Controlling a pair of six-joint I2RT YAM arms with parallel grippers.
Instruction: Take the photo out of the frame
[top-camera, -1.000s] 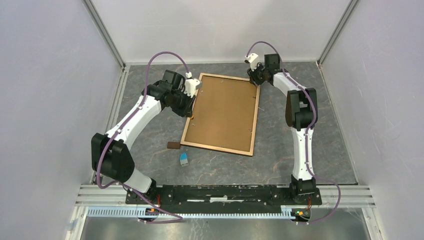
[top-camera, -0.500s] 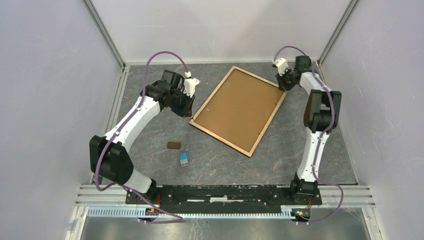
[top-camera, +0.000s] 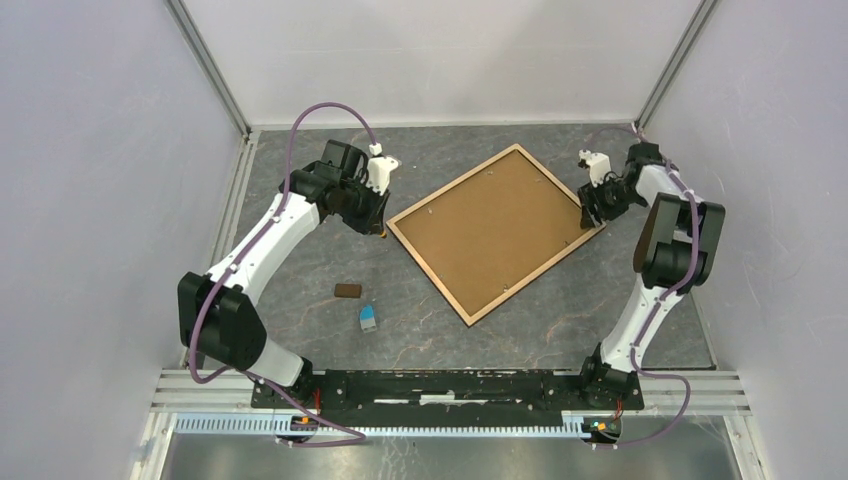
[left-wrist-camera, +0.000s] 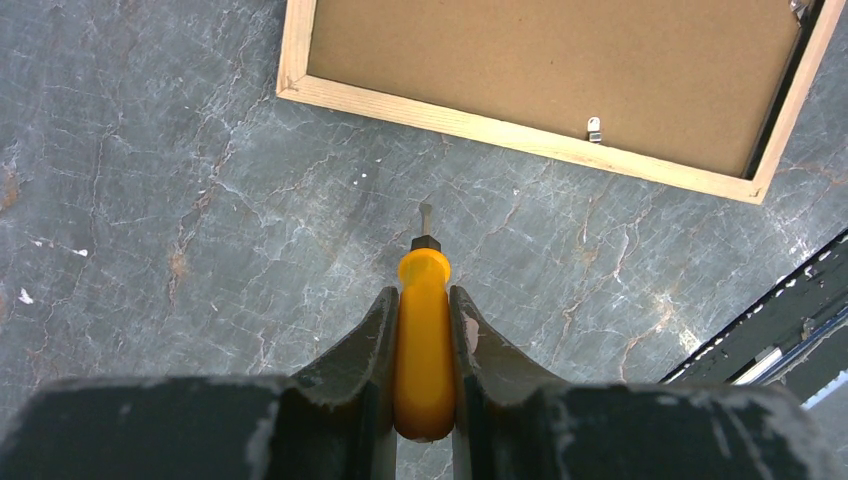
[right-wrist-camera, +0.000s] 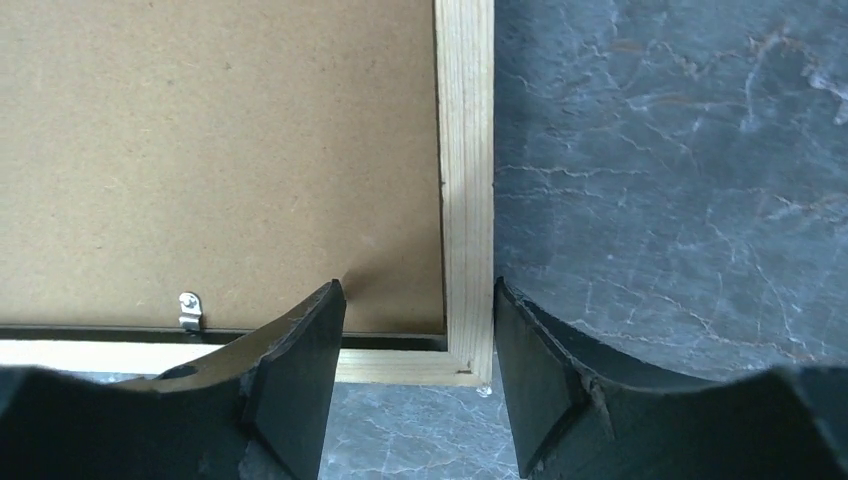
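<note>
The frame lies face down on the grey table, with its light wood rim and brown backing board up, turned diagonally. The photo is hidden under the board. My left gripper is shut on an orange-handled screwdriver whose tip points at the table just short of the frame's left corner. My right gripper is open and straddles the frame's right corner. One finger is over the board and the other is against the outside of the rim.
A small brown block and a small blue-and-white object lie on the table near the left of the frame. Metal clips hold the board in the rim. Grey walls close in on both sides and at the back.
The right gripper has swept right and toward the near edge, dragging its corner and turning the frame clockwise. The frame's near corner has moved closer to the brown block. The left arm has stayed put.
</note>
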